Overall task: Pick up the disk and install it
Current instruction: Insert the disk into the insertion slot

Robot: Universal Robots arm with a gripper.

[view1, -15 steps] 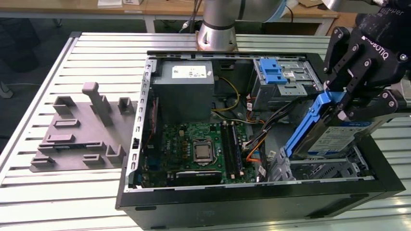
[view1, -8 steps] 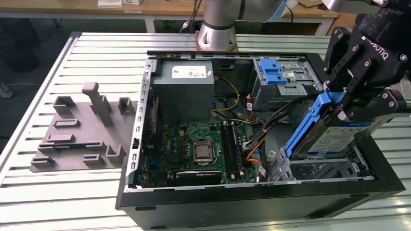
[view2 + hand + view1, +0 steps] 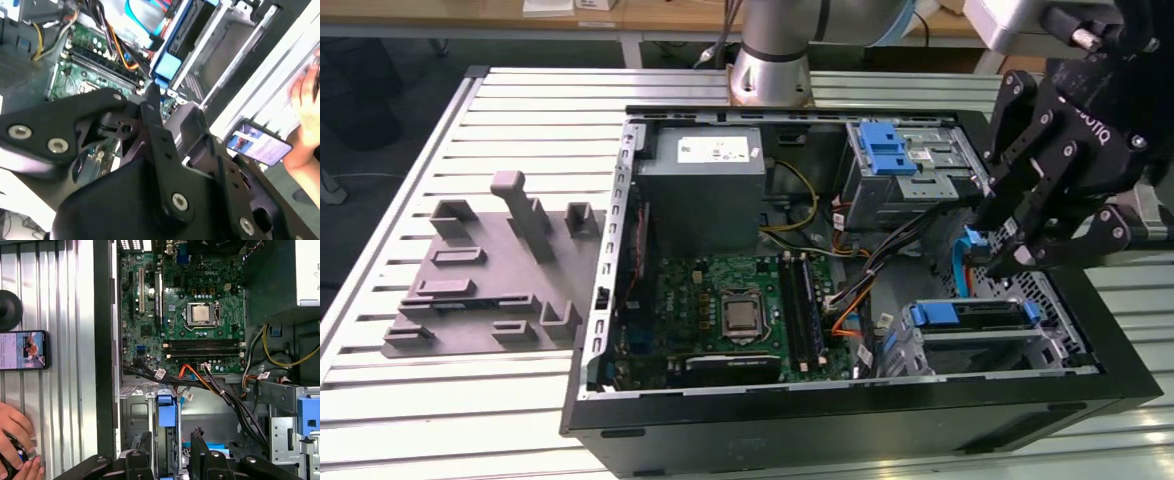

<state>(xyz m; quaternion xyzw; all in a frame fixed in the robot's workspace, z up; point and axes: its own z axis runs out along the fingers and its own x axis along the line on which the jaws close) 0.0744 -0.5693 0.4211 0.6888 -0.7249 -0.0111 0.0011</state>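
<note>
In the exterior view, the black two-fingered gripper (image 3: 1017, 262) hangs over one end of the open black computer case (image 3: 854, 420), on the exterior view's right. Just beneath it, the flat silver disk with its blue plastic carrier frame (image 3: 974, 315) stands on edge in the lower bay, likely so it can slide along the bay rails. The silver metal cage with a blue latch (image 3: 907, 165) sits above the bay, and the grey metal box with a white sticker (image 3: 707, 180) is well apart

In the second wrist view, the gripper (image 3: 172, 107) points at the disk's blue end (image 3: 167, 62). A dark phone (image 3: 257, 142) and a person's hand (image 3: 305, 125) lie outside the case

In the first wrist view, the gripper (image 3: 170, 452) is parted, one finger on either side of the disk (image 3: 166, 415), with slim gaps showing, so I judge it grips nothing. Black and orange cables (image 3: 210, 385) cross near the bay and could snag, between it and the green motherboard (image 3: 185, 315)
</note>
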